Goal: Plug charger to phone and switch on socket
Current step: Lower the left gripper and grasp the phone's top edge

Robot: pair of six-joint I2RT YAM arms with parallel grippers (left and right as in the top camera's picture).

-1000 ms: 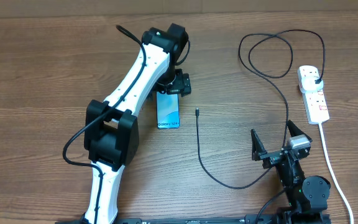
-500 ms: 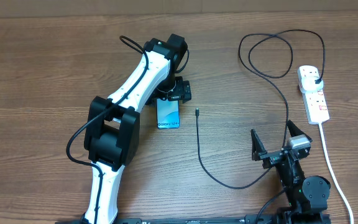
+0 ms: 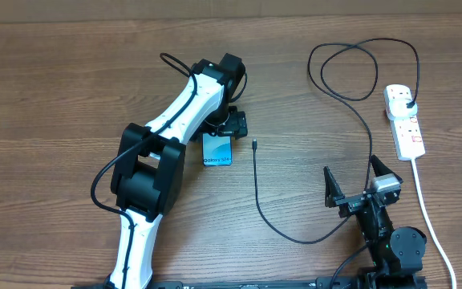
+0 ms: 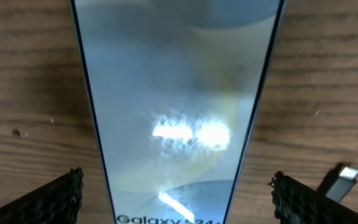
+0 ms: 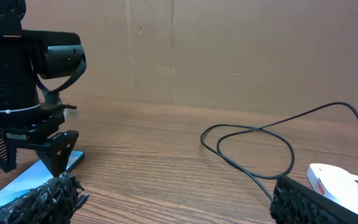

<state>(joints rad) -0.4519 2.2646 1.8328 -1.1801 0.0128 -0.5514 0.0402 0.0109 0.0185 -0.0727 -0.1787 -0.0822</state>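
The phone (image 3: 218, 151) lies flat on the wooden table with its light-blue screen up. My left gripper (image 3: 228, 124) hangs open over its far end. In the left wrist view the phone (image 4: 179, 93) fills the space between the two spread fingertips (image 4: 55, 199), apart from both. The charger is a thin black cable whose connector tip (image 3: 254, 145) lies just right of the phone; its black plug (image 3: 408, 103) sits in the white socket (image 3: 405, 124) at the right. My right gripper (image 3: 351, 183) stands open near the front edge, with nothing between its fingers.
The charger cable (image 3: 295, 238) curves down past my right gripper, then loops at the back right (image 3: 359, 72). The socket's thick white lead (image 3: 431, 217) runs to the front edge. A cardboard wall (image 5: 229, 50) closes the back. My left arm (image 3: 151, 177) stretches across the left half.
My left gripper has moved toward the front edge and a little right, now covering more of the phone's far end. The right arm, charger and socket have not moved.
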